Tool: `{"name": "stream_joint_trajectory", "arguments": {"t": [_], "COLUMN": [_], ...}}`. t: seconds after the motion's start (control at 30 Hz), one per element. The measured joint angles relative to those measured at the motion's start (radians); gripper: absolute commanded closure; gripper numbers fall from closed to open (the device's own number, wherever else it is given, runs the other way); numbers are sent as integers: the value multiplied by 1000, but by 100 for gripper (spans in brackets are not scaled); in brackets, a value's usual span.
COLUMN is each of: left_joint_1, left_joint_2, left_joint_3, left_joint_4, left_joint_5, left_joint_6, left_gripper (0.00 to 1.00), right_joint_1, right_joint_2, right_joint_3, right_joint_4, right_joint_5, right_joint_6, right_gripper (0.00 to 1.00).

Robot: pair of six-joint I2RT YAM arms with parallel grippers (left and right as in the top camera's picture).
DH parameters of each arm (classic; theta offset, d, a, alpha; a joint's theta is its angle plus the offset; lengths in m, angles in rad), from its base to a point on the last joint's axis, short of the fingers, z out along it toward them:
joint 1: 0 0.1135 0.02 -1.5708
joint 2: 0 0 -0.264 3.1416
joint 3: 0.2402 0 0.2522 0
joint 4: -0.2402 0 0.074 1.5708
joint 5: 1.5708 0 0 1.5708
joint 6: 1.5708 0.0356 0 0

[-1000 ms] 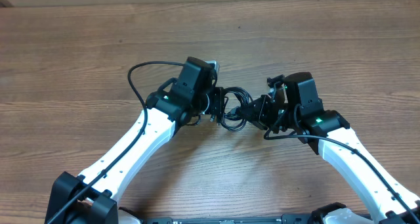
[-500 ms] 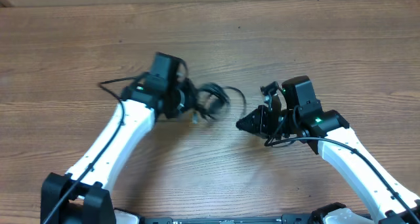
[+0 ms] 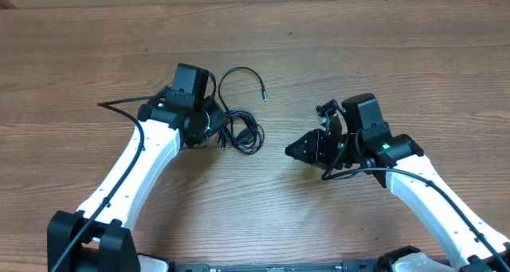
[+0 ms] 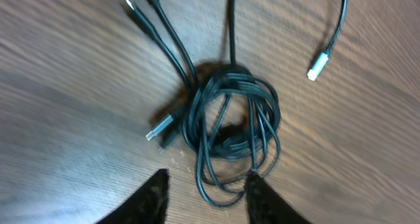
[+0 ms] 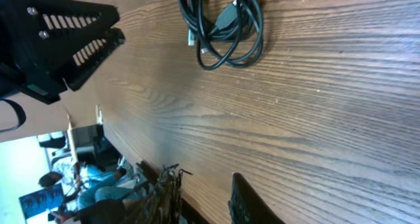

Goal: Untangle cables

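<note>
White-shelled left arm (image 3: 151, 156) and right arm (image 3: 434, 200); matte black left gripper (image 4: 207, 198) and right gripper (image 3: 293, 150); thick black wires (image 3: 119, 103); small green wrist light (image 3: 388, 147).

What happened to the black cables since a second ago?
The left hand dragged the cable bundle leftward, away from the right hand, then let go; it lies loose on the table, one plug end curling outward. Both hands are open. The right arm barely moved.
</note>
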Motion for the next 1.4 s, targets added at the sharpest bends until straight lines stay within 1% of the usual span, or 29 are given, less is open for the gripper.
{"name": "stream_joint_trajectory", "arguments": {"t": [0.03, 0.07, 0.1, 0.13, 0.17, 0.2, 0.27, 0.33, 0.37, 0.47, 0.5, 0.6, 0.63, 0.7, 0.93, 1.03, 1.13, 1.2, 1.23, 1.37, 1.4], "left_joint_1": [0, 0, 0, 0, 0, 0, 0, 0, 0, 0, 0, 0, 0, 0, 0, 0, 3, 5, 8, 9, 9], "left_joint_2": [0, 0, 0, 0, 0, 1, 11, 47, 75, 160, 188, 274, 286, 306, 318, 318, 319, 310, 294, 148, 113], "left_joint_3": [0, 0, 1, 2, 2, 2, 3, 5, 5, 5, 5, 5, 5, 6, 14, 15, 37, 55, 59, 67, 73], "left_joint_4": [7, 23, 54, 63, 80, 100, 101, 107, 114, 140, 147, 188, 196, 209, 213, 214, 169, 127, 106, 48, 39], "left_joint_5": [-17, -36, -54, -58, -62, -62, -62, -62, -61, -44, -34, -3, 0, 10, 19, 19, 30, 64, 108, 244, 263], "left_joint_6": [15, 42, 101, 129, 183, 254, 326, 360, 377, 398, 401, 410, 410, 410, 414, 414, 442, 495, 542, 677, 694], "left_gripper": [63, 55, 50, 46, 46, 48, 53, 70, 76, 77, 81, 82, 85, 95, 96, 96, 96, 96, 96, 96, 96], "right_joint_1": [0, 0, 0, 0, 0, 0, 0, 0, 0, 0, 0, 0, 0, 0, 0, 0, 0, 0, 0, 0, 0], "right_joint_2": [0, 0, 0, 0, 0, 0, 0, 0, 0, 0, 0, 0, 0, 0, 0, 0, 0, 0, 0, 0, 0], "right_joint_3": [0, 0, 0, 0, 0, 0, 0, 0, 0, 0, 0, 0, 0, 0, 0, 0, 0, 0, 0, 0, 0], "right_joint_4": [0, 0, 0, 1, 1, 1, 1, 1, 1, 1, 1, 1, 1, 1, 1, -2, -7, 2, 18, 73, 87], "right_joint_5": [2, 7, 8, 13, 16, 26, 37, 43, 48, 53, 55, 59, 61, 67, 83, 85, 85, 85, 85, 85, 85], "right_joint_6": [0, 0, 0, 0, -1, -1, -1, -2, -2, -2, -3, -3, -4, -3, -4, -3, -4, -6, -5, -8, -7], "right_gripper": [74, 73, 72, 72, 71, 71, 71, 70, 69, 68, 68, 68, 68, 68, 67, 62, 59, 59, 58, 55, 54]}}
